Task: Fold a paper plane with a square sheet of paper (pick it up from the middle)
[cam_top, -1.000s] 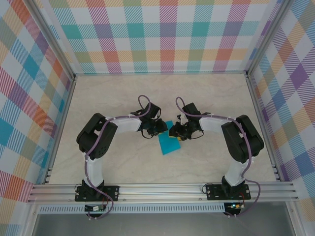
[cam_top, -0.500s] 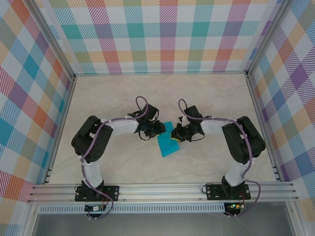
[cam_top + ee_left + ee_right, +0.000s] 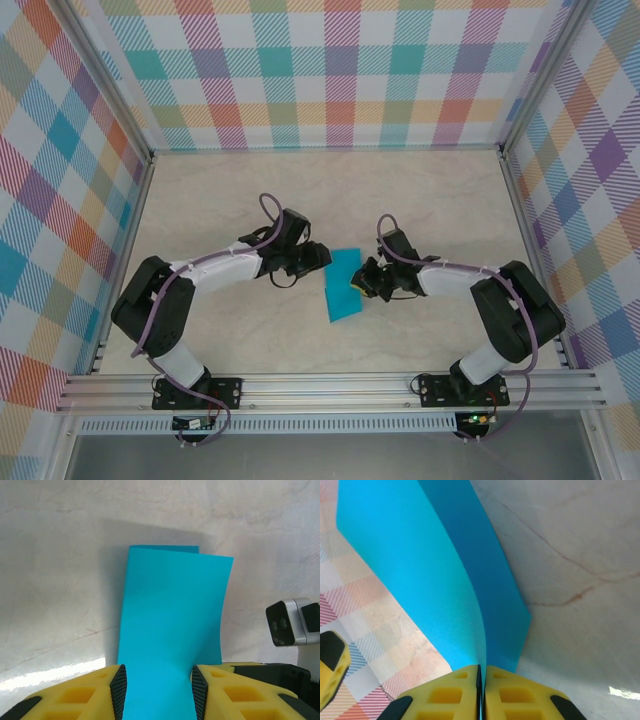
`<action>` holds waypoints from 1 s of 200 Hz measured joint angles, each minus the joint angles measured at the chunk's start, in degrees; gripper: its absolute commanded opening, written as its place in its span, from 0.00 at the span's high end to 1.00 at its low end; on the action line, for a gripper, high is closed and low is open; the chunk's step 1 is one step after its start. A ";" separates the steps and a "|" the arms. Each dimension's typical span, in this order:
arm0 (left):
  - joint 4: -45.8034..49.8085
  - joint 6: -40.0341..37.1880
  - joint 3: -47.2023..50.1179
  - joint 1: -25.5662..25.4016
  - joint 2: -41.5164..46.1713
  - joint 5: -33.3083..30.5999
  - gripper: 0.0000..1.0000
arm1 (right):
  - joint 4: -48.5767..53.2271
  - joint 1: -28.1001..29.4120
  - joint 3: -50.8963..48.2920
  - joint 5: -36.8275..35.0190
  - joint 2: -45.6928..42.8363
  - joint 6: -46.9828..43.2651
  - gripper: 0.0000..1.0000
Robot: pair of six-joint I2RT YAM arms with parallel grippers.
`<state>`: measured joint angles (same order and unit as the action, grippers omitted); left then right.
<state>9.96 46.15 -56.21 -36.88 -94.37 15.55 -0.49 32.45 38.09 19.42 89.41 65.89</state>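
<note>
Here, the right pincer [image 3: 481,674] clamps the folded teal paper [image 3: 343,287]; the left pincer [image 3: 157,682] gapes empty above it.

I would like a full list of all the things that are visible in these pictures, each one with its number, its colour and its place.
sheet of paper: one, teal-blue, folded over, middle of the table between the two tools.
table: one, pale with a marble pattern, under everything.
walls: three, plaid in many colours, at the left, far and right sides.
frame rail: one, silver metal, along the near edge.
left arm and right arm: two, white and black with purple cables, bases at the near edge.
left tool: one, yellow with black pads, open, the paper below its fingers.
right tool: one, yellow, shut on the paper's edge.
</note>
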 measured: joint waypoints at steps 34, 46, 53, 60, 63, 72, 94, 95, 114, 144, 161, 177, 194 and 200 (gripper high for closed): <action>0.04 0.96 2.08 -0.22 0.00 0.42 0.60 | -1.75 2.69 -0.85 -1.70 0.11 5.16 0.86; -0.20 0.98 2.08 -0.42 0.00 0.46 0.61 | -1.97 3.17 -0.85 -1.99 0.13 5.62 0.79; -0.48 1.03 2.08 -0.55 0.00 0.63 0.62 | -1.77 3.32 -0.85 -2.19 0.13 5.68 0.77; -0.90 1.07 2.05 -0.66 -0.11 0.98 0.63 | -1.38 3.45 -0.74 -2.34 0.13 5.35 0.76; -1.03 1.09 2.05 -0.72 -0.15 1.07 0.64 | -1.16 3.45 -0.68 -2.34 0.13 5.22 0.75; -1.33 1.16 1.92 -0.96 -0.57 1.36 0.65 | -0.31 3.45 -0.35 -2.54 0.13 4.55 0.71; -1.33 1.16 0.90 -1.84 -2.64 1.55 0.69 | 2.36 3.45 1.25 -2.51 0.13 1.29 0.68; -1.33 1.14 0.83 -1.90 -2.78 1.57 0.69 | 2.43 3.45 1.31 -2.51 0.13 1.16 0.68; -1.40 1.22 0.39 -2.34 -4.48 1.49 0.70 | 3.65 3.19 2.25 -2.45 0.00 -1.42 0.66; -1.42 1.95 0.39 -2.43 -6.14 1.46 0.74 | 5.64 2.14 2.49 -1.84 -0.28 -4.79 0.68; -1.60 2.05 0.39 -2.43 -6.80 1.49 0.75 | 6.36 1.18 2.56 -0.96 -0.37 -6.23 0.69; -2.16 2.03 0.37 -2.45 -7.50 1.51 0.76 | 7.54 0.63 2.93 -0.28 -0.37 -7.52 0.69; -2.67 2.01 0.33 -2.47 -8.68 1.55 0.78 | 8.48 0.26 3.63 0.76 -0.26 -8.87 0.70; -2.73 2.01 0.33 -2.47 -9.18 1.53 0.78 | 8.57 0.26 3.91 1.22 -0.11 -9.42 0.71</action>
<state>7.22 48.16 -55.88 -39.35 -103.55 17.08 8.08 32.71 42.00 20.64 89.30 56.47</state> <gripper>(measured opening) 0.225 0.301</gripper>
